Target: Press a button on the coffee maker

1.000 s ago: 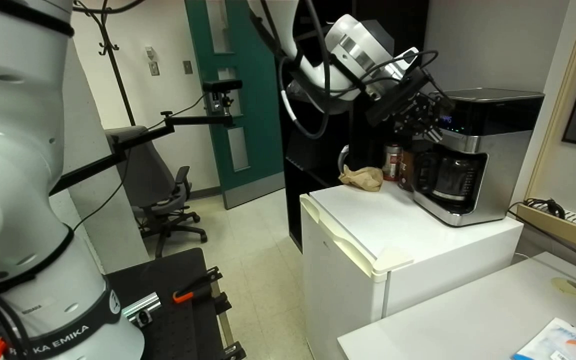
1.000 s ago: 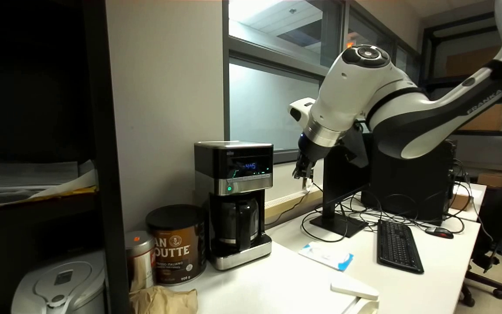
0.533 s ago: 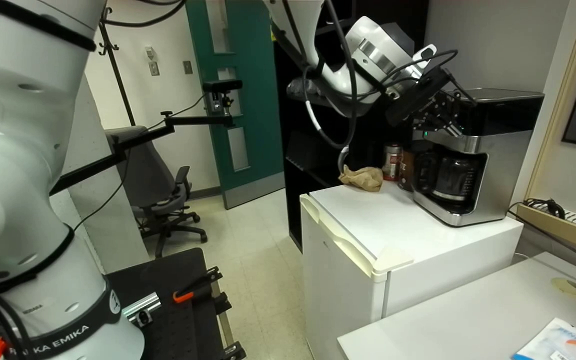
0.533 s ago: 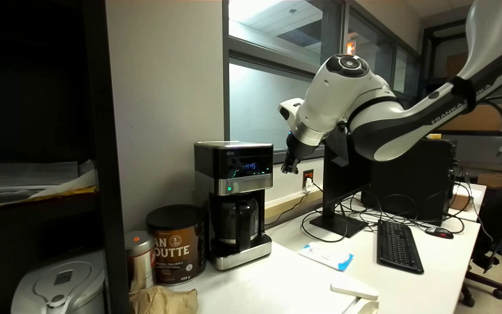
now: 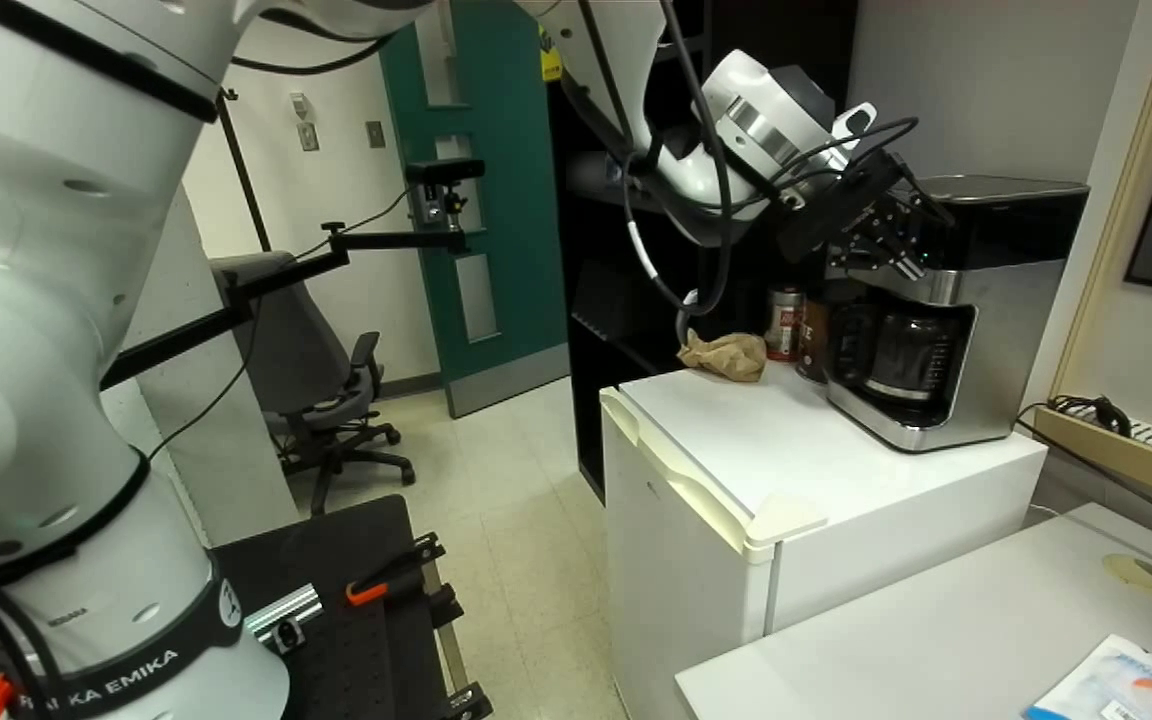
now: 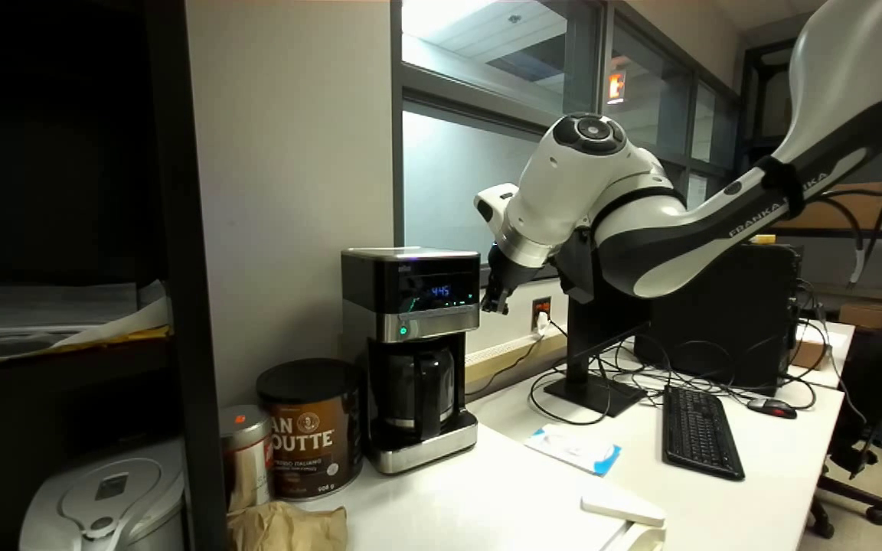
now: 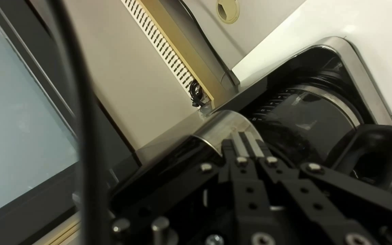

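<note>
Gripper (image 7: 247,144): fingers pressed together, fingertips (image 7: 240,146) side by side with a thin dark seam between. In the wrist view they overlap the curved silver band (image 7: 228,125) of the coffee maker (image 5: 1001,330). In an exterior view the gripper sits just beside the right end of the front panel (image 6: 410,277); contact cannot be told. Arm (image 6: 563,180) enters from the right there, gripper tilted downward.

Coffee maker: upright on the white fridge (image 5: 776,440), at the far right of its top in an exterior view. Display (image 6: 440,291) lit, blue digits reading 4:45. Round button (image 6: 403,330) at left on the silver band glows green. Carafe (image 6: 399,390) seated in the base, handle to the front.

Left of the machine: brown coffee can (image 6: 307,444) just beside it, then a smaller metal can (image 6: 246,459); crumpled paper bag (image 6: 288,528) nearer.

Right: desk (image 6: 636,451) with monitor (image 6: 613,333), keyboard (image 6: 701,432), mouse (image 6: 772,408) and a white-and-blue packet (image 6: 571,448). Black shelving (image 6: 196,344) at far left.
</note>
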`<state>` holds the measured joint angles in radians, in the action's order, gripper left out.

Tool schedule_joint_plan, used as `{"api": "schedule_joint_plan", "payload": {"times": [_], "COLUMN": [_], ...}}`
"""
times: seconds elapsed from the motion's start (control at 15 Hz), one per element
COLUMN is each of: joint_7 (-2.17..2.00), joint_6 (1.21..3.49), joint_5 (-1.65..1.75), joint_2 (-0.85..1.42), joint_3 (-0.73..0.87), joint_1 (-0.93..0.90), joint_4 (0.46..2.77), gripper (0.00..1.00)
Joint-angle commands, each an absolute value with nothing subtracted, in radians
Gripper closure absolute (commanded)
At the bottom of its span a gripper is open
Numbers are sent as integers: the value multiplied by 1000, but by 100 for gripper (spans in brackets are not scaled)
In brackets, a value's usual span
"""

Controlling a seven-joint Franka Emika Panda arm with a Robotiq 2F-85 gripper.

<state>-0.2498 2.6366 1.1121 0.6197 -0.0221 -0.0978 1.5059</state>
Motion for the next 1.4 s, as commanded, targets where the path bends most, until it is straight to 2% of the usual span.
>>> {"api": "schedule_joint_plan", "payload": {"times": [0.0,1.0,1.13,1.33], "joint_7": [-236,-207,-209,-237], "joint_6": [2663,2660,2666,2736], "joint_5": [1085,998,997,1037], "joint_2": [667,713,701,596], "joint_3": [-1,12,14,22], "joint_1": [-118,-128,-130,-139], "joint_4": [1443,1381,1396,1537], "gripper": [100,100,100,100]}}
